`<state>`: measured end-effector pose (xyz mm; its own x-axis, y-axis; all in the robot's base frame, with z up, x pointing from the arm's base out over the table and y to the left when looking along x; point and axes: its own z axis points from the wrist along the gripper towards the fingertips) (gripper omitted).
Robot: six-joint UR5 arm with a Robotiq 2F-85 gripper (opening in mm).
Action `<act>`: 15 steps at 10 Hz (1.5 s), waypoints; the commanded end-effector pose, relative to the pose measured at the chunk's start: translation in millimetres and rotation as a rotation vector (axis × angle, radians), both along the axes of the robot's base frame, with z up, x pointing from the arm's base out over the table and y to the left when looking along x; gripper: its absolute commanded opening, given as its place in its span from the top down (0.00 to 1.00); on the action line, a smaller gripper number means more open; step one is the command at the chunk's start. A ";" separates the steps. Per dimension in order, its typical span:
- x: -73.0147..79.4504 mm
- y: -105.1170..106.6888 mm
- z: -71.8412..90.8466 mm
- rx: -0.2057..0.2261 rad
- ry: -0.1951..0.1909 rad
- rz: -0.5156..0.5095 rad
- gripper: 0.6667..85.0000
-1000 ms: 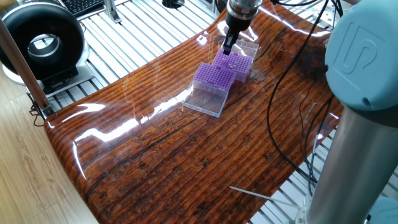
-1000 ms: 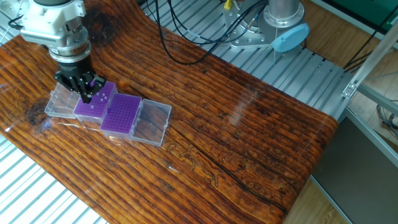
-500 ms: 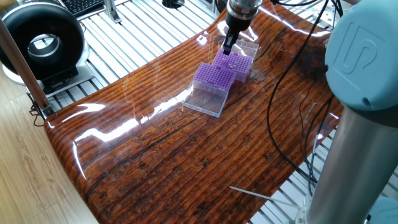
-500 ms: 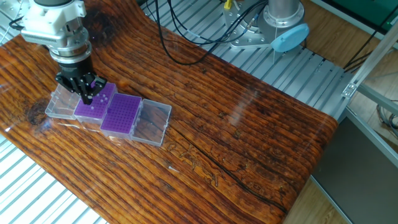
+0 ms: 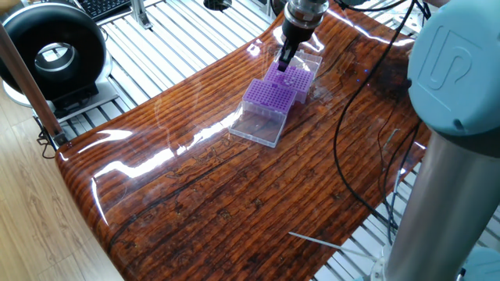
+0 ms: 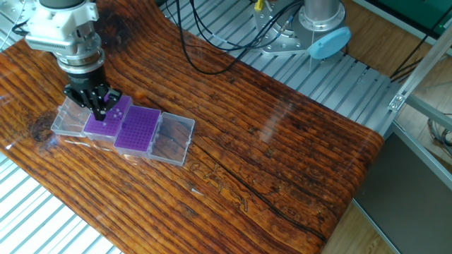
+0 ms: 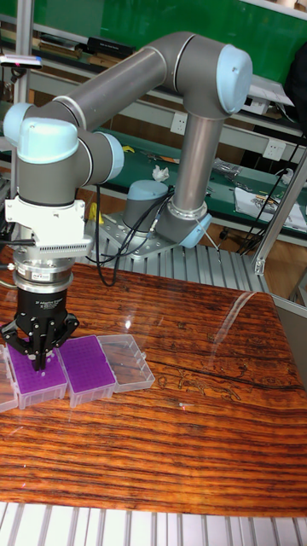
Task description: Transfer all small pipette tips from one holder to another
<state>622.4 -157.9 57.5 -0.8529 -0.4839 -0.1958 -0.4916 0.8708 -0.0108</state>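
Observation:
Two purple holders lie side by side in clear boxes with their lids folded open. One holder (image 6: 107, 123) (image 5: 302, 76) (image 7: 34, 382) sits under my gripper (image 6: 99, 109) (image 5: 284, 64) (image 7: 39, 362). Its fingers point straight down, drawn together, with their ends at or just over this rack's grid. A few pale dots on that rack look like small pipette tips (image 6: 110, 118). Whether a tip sits between the fingers is too small to tell. The second holder (image 6: 138, 129) (image 5: 269, 94) (image 7: 88, 368) lies right beside it, with no gripper over it.
Open clear lids (image 6: 174, 138) (image 6: 68, 118) (image 5: 257, 125) flank the racks on the wooden tabletop (image 6: 282, 162). Black cables (image 6: 205, 49) trail across the far part of the table. A thin white strip sticks out from the arm's base near one table edge. The arm's base (image 6: 321, 28) stands behind.
The gripper has hardly moved, only a slight shift over the same rack. The racks and lids stay where they were.

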 end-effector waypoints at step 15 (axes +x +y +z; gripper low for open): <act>9.3 20.1 4.7 -0.058 0.059 -0.048 0.72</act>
